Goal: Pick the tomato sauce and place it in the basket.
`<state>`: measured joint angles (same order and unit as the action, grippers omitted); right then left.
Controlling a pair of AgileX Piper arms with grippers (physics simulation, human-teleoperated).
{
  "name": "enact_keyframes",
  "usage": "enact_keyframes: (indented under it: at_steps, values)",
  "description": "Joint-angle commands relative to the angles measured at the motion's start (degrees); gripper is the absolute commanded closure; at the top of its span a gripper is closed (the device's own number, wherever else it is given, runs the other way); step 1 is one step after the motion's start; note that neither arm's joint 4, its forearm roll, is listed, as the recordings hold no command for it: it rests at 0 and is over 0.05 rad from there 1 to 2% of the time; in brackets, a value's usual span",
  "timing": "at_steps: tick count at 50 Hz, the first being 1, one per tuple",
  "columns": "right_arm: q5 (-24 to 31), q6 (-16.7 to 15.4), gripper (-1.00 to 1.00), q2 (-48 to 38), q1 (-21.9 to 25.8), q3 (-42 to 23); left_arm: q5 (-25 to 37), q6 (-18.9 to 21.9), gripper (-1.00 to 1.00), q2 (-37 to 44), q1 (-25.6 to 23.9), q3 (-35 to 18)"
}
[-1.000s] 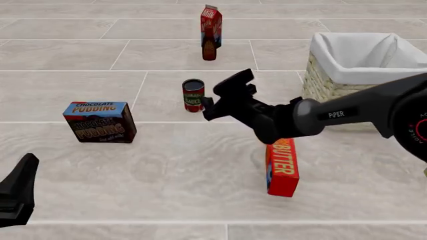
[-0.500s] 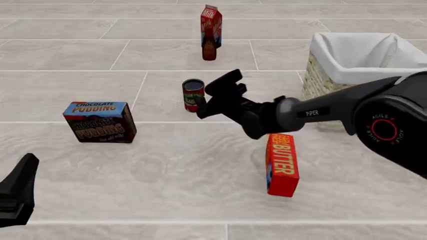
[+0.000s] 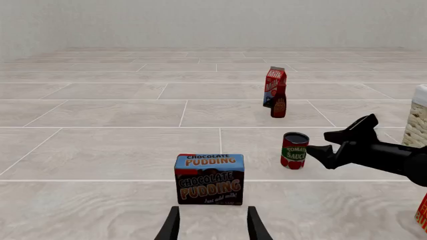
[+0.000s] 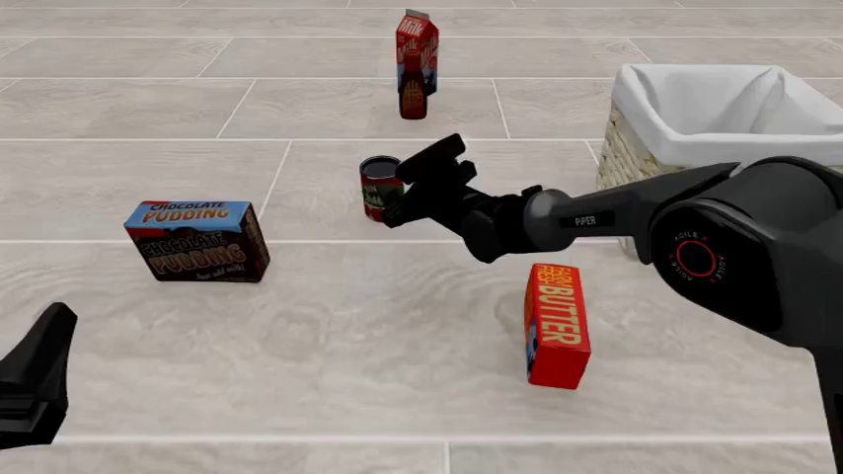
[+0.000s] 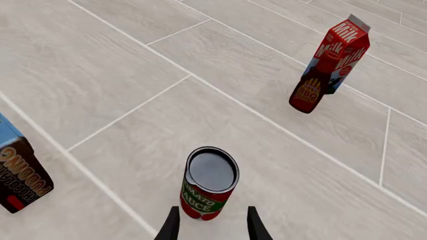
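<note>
The tomato sauce (image 4: pixel 379 187) is a small red can with a green band, standing upright on the tiled floor. My right gripper (image 4: pixel 414 186) is open and right beside the can, on the basket's side. In the right wrist view the can (image 5: pixel 209 183) stands just ahead of the open gripper (image 5: pixel 212 226), not gripped. The left wrist view shows the can (image 3: pixel 294 150) with the right gripper (image 3: pixel 338 138) next to it. The wicker basket (image 4: pixel 685 150) with white lining stands at the right. My left gripper (image 4: pixel 36 381) is open and empty at the near left.
A chocolate pudding box (image 4: pixel 197 240) stands left of the can, straight ahead of the left gripper (image 3: pixel 212 226). A red butter box (image 4: pixel 556 324) stands under the right arm. A milk carton (image 4: pixel 417 41) with a brown BBQ bottle (image 4: pixel 413 95) in front stands further back.
My right gripper has moved left and lower, up to the tomato sauce can, staying open. The left gripper and all objects have not moved.
</note>
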<state>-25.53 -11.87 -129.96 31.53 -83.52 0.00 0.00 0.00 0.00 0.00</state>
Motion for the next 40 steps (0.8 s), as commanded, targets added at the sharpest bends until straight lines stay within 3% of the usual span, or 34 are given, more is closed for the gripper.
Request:
enact_keyframes:
  at_steps: [1, 40]
  values:
    - [1.3, 0.1, -1.00, -2.8, 0.3, -3.5, 0.0, 0.0, -1.00, 0.0, 0.0, 0.0]
    - [6.3, 0.8, -1.00, -10.8, 0.3, -16.0, 0.0, 0.0, -1.00, 0.0, 0.0, 0.0]
